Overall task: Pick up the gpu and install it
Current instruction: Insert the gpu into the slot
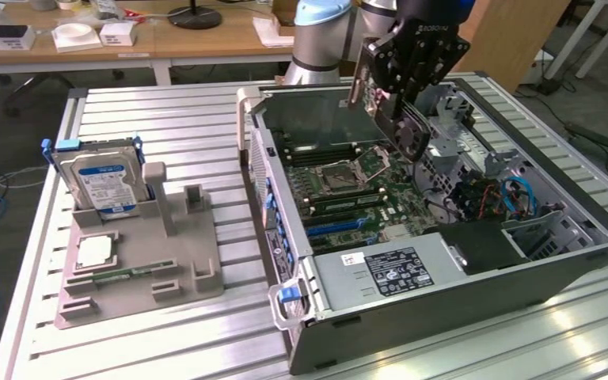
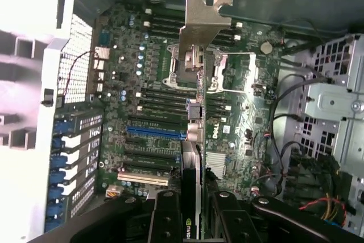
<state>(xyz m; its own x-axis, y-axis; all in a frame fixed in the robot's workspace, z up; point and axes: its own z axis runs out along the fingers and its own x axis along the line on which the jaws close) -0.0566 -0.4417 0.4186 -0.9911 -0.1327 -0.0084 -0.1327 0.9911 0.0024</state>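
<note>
Pincer (image 1: 401, 101) clamped on the gpu (image 1: 411, 133), which hangs over the open computer case (image 1: 589, 237).

Well to the exterior view's left of the case, a grey holder (image 1: 167, 273) on the slatted worktop (image 1: 167, 111) carries an upright hard drive (image 1: 101, 180). Inside the case lies the motherboard (image 1: 351, 194), with the power supply (image 1: 389, 269) at its near end. The card is above the case's far end, clear of the board. From the wrist, the black fingers (image 2: 166, 220) press either side of the card's edge, and its silver bracket (image 2: 200, 24) points towards the board's processor socket (image 2: 222, 75).
</note>
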